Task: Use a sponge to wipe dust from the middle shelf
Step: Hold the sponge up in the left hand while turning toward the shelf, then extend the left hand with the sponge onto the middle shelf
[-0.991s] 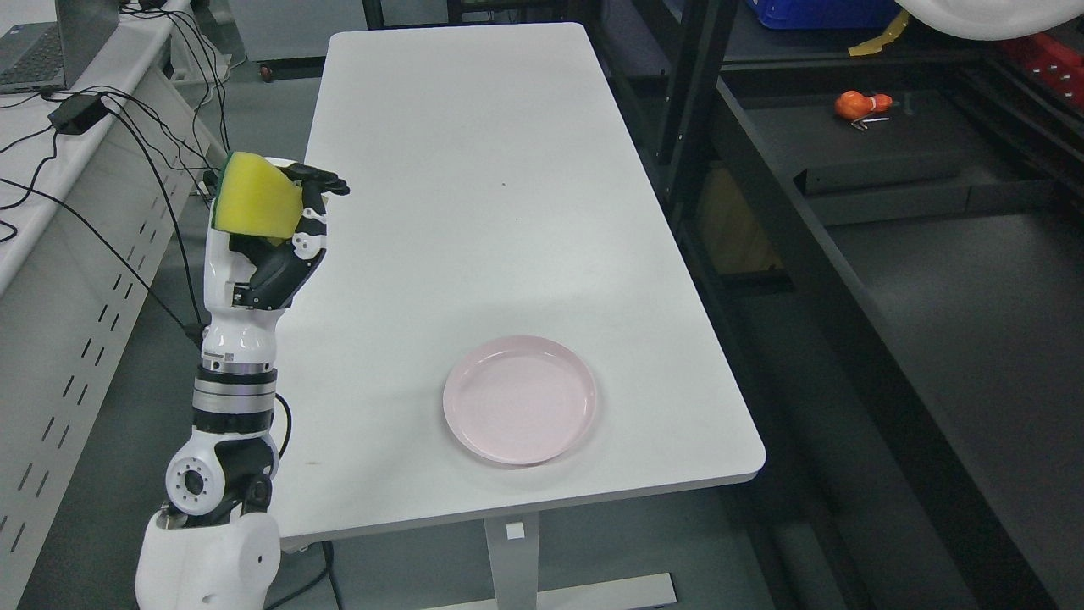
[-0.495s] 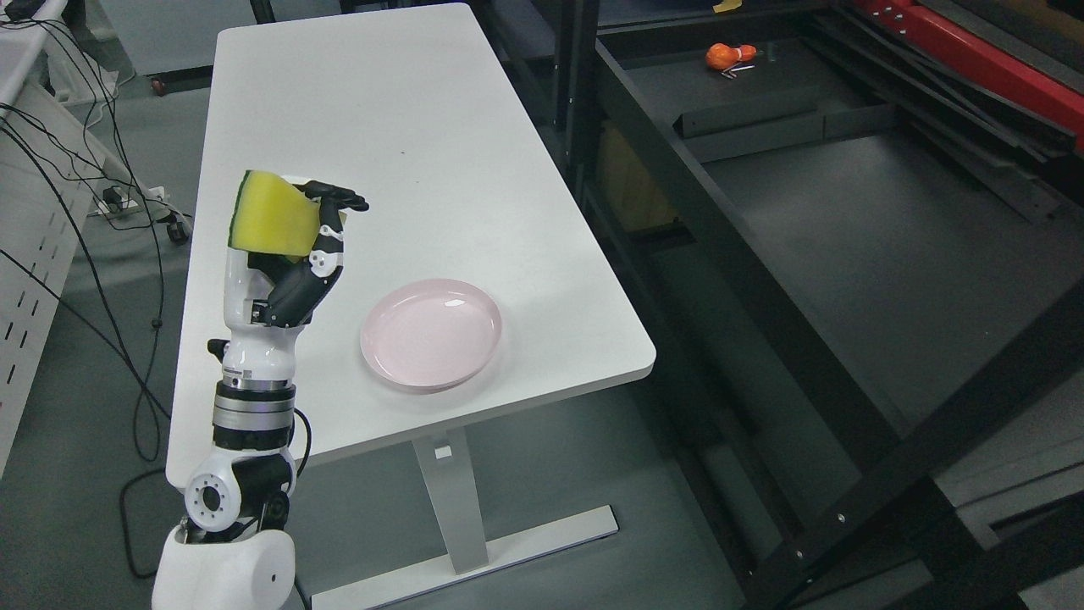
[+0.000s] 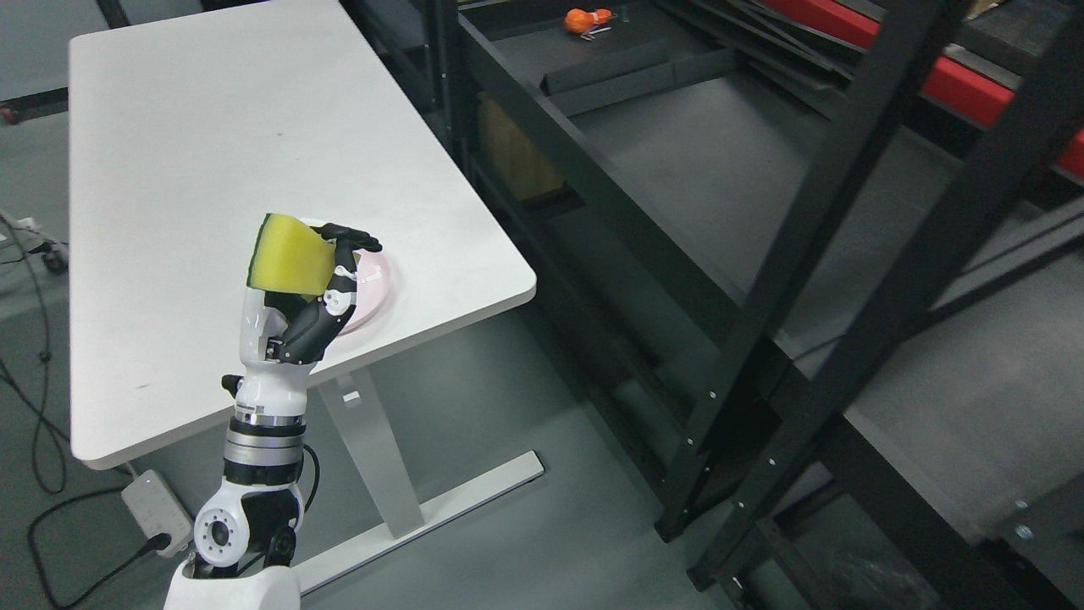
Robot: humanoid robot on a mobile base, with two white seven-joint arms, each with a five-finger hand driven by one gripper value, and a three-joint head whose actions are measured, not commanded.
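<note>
My left hand point(image 3: 318, 275) is raised upright at the lower left, its fingers curled around a yellow sponge point(image 3: 290, 262) with a green scouring back. It hovers over the near right part of the white table point(image 3: 212, 152). The dark shelf board point(image 3: 762, 212) of a black metal rack fills the right side, well to the right of the hand. My right hand does not show.
A pink plate point(image 3: 373, 292) lies on the table, mostly hidden behind my hand. An orange object point(image 3: 584, 19) sits at the far end of the shelf. Black diagonal rack posts point(image 3: 855, 212) cross in front of the shelf. A power strip point(image 3: 152, 500) and cables lie on the floor.
The camera has swung right: table and plate slid left in the picture and the rack now fills the right. The hand keeps holding the sponge in the same pose.
</note>
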